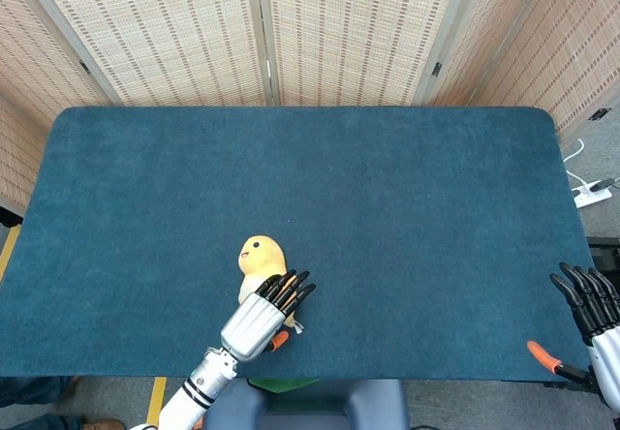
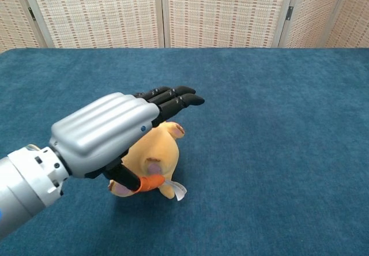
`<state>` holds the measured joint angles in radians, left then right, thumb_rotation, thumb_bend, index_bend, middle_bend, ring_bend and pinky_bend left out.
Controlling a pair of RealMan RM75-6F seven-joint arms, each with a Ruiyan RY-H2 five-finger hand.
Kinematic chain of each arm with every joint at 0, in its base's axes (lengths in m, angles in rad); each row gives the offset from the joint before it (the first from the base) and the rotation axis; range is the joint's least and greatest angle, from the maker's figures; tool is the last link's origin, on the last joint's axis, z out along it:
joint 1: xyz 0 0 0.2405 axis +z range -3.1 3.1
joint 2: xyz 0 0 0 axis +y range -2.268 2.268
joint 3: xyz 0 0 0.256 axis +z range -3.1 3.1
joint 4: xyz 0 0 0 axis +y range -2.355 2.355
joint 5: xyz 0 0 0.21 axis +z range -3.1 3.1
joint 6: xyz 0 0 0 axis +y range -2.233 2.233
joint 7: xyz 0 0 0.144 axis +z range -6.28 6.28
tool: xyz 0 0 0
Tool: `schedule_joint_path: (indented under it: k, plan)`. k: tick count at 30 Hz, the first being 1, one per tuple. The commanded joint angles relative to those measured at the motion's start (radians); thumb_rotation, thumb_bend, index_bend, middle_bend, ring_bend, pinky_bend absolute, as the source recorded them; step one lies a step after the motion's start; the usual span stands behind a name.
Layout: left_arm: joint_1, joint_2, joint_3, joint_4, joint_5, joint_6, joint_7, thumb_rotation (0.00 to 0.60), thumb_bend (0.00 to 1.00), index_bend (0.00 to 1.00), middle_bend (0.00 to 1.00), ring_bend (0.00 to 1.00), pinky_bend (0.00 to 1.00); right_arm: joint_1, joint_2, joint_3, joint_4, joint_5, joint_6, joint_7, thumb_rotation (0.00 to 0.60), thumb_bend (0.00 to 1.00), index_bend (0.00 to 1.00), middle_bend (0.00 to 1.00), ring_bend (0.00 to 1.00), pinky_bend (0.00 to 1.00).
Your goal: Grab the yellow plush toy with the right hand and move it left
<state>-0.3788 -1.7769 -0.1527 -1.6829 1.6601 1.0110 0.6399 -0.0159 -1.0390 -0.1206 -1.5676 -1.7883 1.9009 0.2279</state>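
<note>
I saw the bench (image 1: 407,207) covered edge to edge in a dark blue, carpet-like cloth. The only thing lying directly on it was the yellow plush toy (image 1: 260,257), resting near the front edge and a little left of the middle, its head pointing toward the back.

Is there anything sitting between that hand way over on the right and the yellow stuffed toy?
No object lies on the blue cloth table between them. The right hand is at the table's right edge, fingers apart, holding nothing. But the left hand hovers over the yellow plush toy, covering its body, as it reaches to grasp it.
</note>
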Motion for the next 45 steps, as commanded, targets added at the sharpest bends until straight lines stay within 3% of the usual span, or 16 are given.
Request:
schedule_joint_path:
  k: [1,5,7,9,12,14,17,20,27,30,40,45]
  plan:
    - [-0.038,-0.039,-0.021,0.093,-0.039,-0.008,-0.021,0.600,0.27,0.00,0.00,0.00,0.19,-0.013,0.006,0.013,0.003,0.006,0.014,0.013,0.600,0.13,0.00,0.00,0.00,0.00]
    - [-0.059,-0.073,-0.018,0.183,-0.085,-0.017,-0.056,0.600,0.27,0.00,0.00,0.00,0.20,-0.018,0.007,0.025,0.008,0.009,0.009,0.024,0.600,0.13,0.00,0.00,0.00,0.00]
    - [-0.063,-0.098,-0.012,0.234,-0.090,0.005,-0.049,0.600,0.28,0.05,0.02,0.01,0.28,-0.018,0.007,0.030,0.007,0.011,-0.002,0.021,0.600,0.13,0.00,0.00,0.00,0.00]
    - [-0.064,-0.121,-0.001,0.277,-0.080,0.035,-0.056,0.600,0.30,0.21,0.16,0.11,0.45,-0.017,0.006,0.034,0.005,0.013,-0.013,0.020,0.600,0.13,0.00,0.00,0.00,0.00]
    - [-0.062,-0.161,0.023,0.360,-0.033,0.113,-0.097,0.600,0.41,0.51,0.54,0.45,0.75,-0.018,0.006,0.040,0.003,0.014,-0.023,0.015,0.600,0.14,0.00,0.00,0.00,0.00]
    - [-0.060,-0.181,0.041,0.414,0.005,0.171,-0.132,0.600,0.51,0.65,0.71,0.59,0.87,-0.020,0.006,0.043,0.002,0.010,-0.027,0.013,0.600,0.14,0.00,0.00,0.00,0.00]
    - [-0.056,-0.178,0.070,0.459,0.057,0.252,-0.191,0.600,0.60,0.75,0.83,0.69,0.96,-0.022,0.005,0.045,0.001,0.006,-0.033,0.010,0.600,0.14,0.00,0.00,0.00,0.00]
    - [-0.044,-0.143,0.095,0.490,0.129,0.365,-0.238,0.600,0.61,0.75,0.87,0.73,0.99,-0.024,0.005,0.047,0.001,0.001,-0.041,0.009,0.600,0.14,0.00,0.00,0.00,0.00]
    - [-0.008,0.011,0.132,0.583,0.246,0.602,-0.315,0.600,0.60,0.75,0.88,0.74,0.99,-0.026,0.000,0.045,-0.008,-0.021,-0.060,-0.013,0.600,0.14,0.00,0.00,0.00,0.00]
    - [0.003,0.068,0.151,0.678,0.277,0.672,-0.367,0.600,0.59,0.75,0.88,0.74,0.99,-0.029,-0.008,0.044,-0.018,-0.032,-0.068,-0.040,0.600,0.14,0.00,0.00,0.00,0.00]
    - [0.073,0.070,0.231,1.100,0.233,0.705,-0.621,0.600,0.57,0.75,0.87,0.74,0.98,-0.039,-0.039,0.054,-0.051,-0.025,-0.100,-0.128,0.600,0.14,0.00,0.00,0.00,0.00]
    - [0.090,0.018,0.245,1.226,0.218,0.712,-0.691,0.600,0.56,0.74,0.84,0.72,0.90,-0.031,-0.052,0.048,-0.062,-0.027,-0.139,-0.153,0.600,0.14,0.00,0.00,0.00,0.00]
